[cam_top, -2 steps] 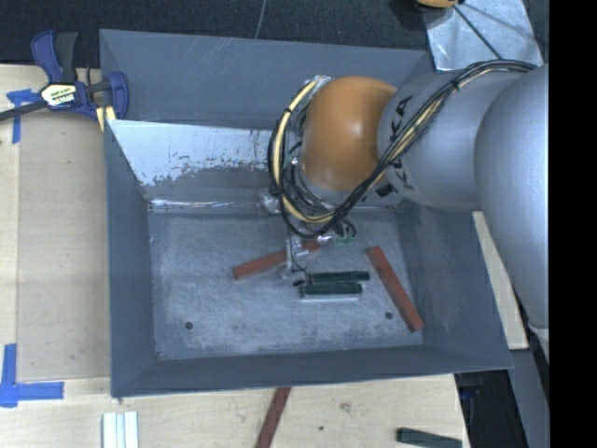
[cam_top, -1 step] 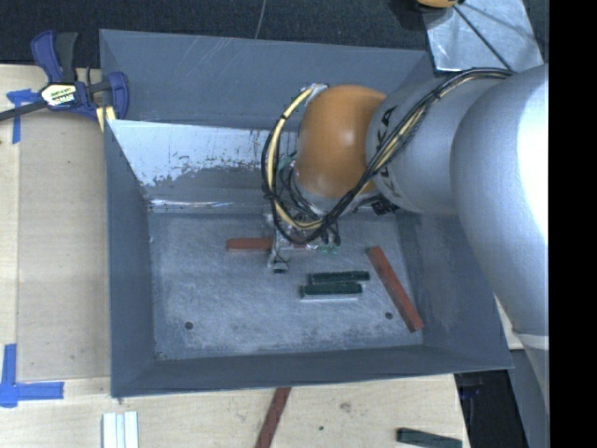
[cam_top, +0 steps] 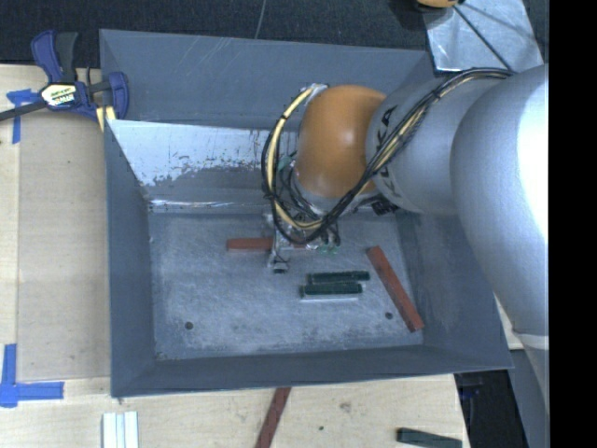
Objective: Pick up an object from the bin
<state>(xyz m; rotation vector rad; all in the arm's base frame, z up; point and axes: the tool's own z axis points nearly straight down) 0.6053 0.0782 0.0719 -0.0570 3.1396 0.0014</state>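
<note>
One short reddish-brown stick point(cam_top: 245, 245) lies mid-frame, just beside the gripper point(cam_top: 279, 261); better to centre over it first. Whether the gripper is open, I cannot tell.

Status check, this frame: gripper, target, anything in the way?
Gripper down at bin floor, at view-right end of the short brown strip. Hold not confirmed. Dark green bars and long brown strip lie apart, further right; not obstructing.

The arm point(cam_top: 466, 157) reaches leftward, its tool point(cam_top: 279, 259) pointing down.
</note>
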